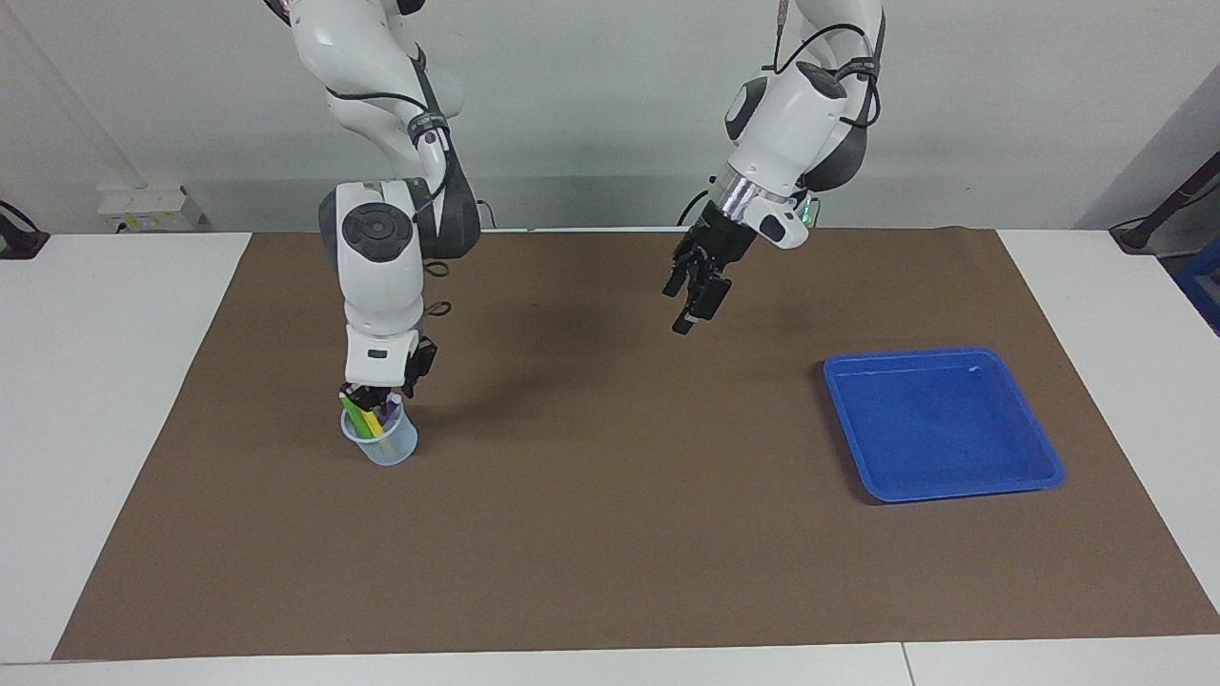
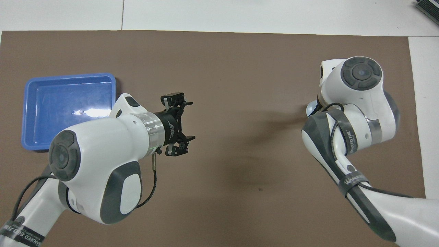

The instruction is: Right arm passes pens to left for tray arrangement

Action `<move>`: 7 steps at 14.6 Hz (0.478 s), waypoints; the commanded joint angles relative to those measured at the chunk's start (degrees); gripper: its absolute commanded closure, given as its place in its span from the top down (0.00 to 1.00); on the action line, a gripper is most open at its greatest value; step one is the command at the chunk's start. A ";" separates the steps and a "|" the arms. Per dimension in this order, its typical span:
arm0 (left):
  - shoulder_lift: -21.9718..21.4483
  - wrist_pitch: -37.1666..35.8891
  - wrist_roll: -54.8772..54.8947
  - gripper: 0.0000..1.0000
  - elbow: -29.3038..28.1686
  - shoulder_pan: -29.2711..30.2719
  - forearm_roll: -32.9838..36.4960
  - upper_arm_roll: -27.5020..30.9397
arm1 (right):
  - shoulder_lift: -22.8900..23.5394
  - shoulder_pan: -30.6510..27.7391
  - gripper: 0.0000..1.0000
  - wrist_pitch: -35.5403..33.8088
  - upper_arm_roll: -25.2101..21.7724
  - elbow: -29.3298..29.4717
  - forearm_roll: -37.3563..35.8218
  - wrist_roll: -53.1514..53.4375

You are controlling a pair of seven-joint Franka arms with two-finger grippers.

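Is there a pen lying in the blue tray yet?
No, the blue tray holds nothing; the pens stand in the small clear cup under the right gripper.
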 commanded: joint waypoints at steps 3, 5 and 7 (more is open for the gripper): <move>-0.26 1.64 0.18 1.00 -1.16 -0.33 -1.35 0.28 | -0.10 -0.32 0.40 1.48 0.17 -1.18 -1.13 -0.83; -0.26 1.64 0.18 1.00 -1.16 -0.42 -1.35 0.28 | -0.19 -0.32 0.39 1.57 0.17 -1.18 -1.13 -0.83; -0.26 1.64 0.18 1.00 -1.16 -0.33 -1.35 0.28 | -0.19 -0.32 0.37 1.57 0.17 -1.27 -1.13 -0.83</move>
